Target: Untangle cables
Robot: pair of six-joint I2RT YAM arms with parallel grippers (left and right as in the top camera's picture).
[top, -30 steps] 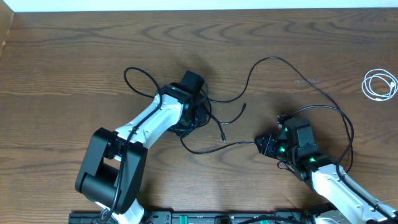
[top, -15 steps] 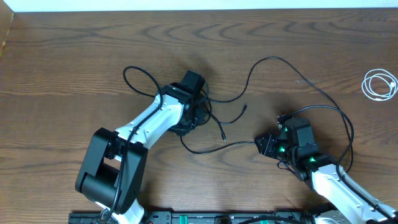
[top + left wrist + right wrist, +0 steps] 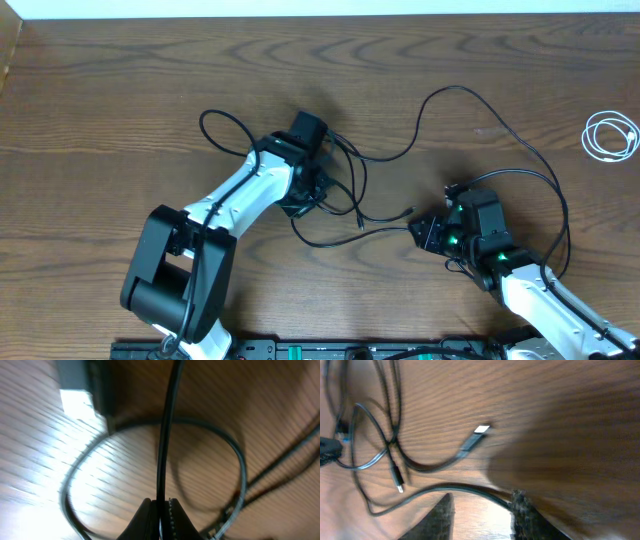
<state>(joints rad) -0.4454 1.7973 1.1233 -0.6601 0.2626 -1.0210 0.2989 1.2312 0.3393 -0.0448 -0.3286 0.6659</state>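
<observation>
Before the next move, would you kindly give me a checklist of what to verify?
1. Left pincer shut on a black cable: ok.
2. Right pincer gripping: not ok; it is open and a second cable merely crosses its gap.
3. Tangle of black cables undone: not ok; they cross beside the left pincer.
4. Loose plug in view: ok.
5. White cable apart from the tangle: ok.

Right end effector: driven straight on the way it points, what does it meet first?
Probably the black cable crossing close ahead of the right end effector; a loose plug end lies farther on. Depth is unclear.
</observation>
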